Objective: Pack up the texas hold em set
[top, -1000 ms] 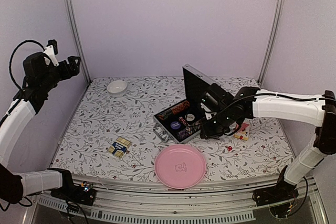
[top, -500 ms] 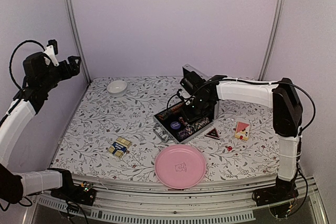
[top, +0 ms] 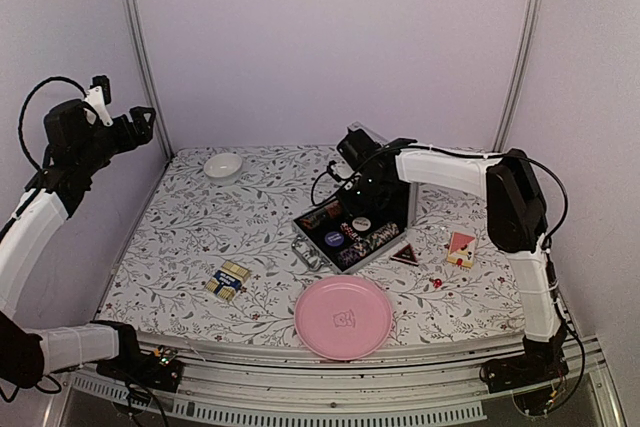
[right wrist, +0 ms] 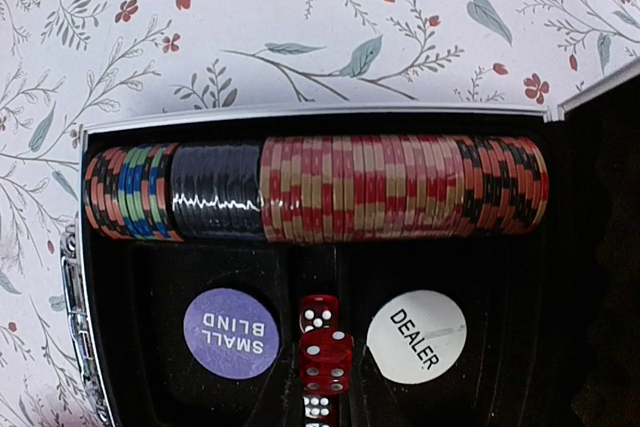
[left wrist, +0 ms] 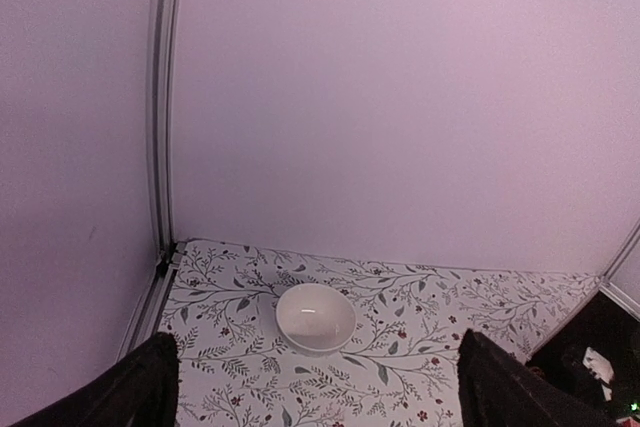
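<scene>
Closed almost tight at the right gripper (top: 358, 185), fingertips in its own camera's sight; a red die held between them; poised over the silver case (top: 312, 247), open on the floral table (top: 200, 227), lid (top: 398, 205) raised behind; straight below, a row of poker chips (right wrist: 320, 187) packed along one wall of the black lining; next to that, a purple SMALL BLIND button (right wrist: 231, 332) and a white DEALER button (right wrist: 416, 336), red dice (right wrist: 327, 360) between the two; further out, a red-backed card deck (top: 461, 248) right of the case, a blue-and-yellow deck (top: 228, 280) well to its left, a pink plate (top: 343, 317) in front; spread wide and empty at the left gripper (top: 140, 125), high by the left wall, a white bowl (left wrist: 315, 319) on the table below.
</scene>
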`<action>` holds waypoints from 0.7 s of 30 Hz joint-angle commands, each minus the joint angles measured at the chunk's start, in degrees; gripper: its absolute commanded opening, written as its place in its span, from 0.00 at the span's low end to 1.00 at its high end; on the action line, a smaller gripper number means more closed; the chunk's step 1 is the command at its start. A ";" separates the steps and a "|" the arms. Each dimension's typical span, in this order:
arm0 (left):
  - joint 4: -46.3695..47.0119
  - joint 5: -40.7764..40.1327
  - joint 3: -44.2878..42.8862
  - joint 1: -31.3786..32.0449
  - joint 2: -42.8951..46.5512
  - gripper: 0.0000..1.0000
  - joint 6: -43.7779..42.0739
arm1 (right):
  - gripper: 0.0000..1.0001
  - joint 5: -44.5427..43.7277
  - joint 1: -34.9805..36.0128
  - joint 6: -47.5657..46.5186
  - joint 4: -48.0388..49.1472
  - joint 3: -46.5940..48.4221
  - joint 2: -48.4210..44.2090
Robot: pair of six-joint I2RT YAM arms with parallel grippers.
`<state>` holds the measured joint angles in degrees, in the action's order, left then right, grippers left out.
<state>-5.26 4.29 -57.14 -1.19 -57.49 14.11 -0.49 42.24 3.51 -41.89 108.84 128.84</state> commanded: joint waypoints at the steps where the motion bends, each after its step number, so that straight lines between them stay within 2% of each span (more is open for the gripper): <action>1: 1.50 0.70 0.81 -0.22 -0.09 0.97 0.46 | 0.05 0.69 -0.39 -2.58 0.82 4.00 3.16; 21: 1.39 1.31 0.72 -0.22 -0.18 0.97 0.83 | 0.05 0.68 -0.67 -4.71 -0.13 8.32 9.28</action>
<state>-5.19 5.13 -57.14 -1.19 -57.74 14.66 0.30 41.93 0.58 -41.58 115.83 137.01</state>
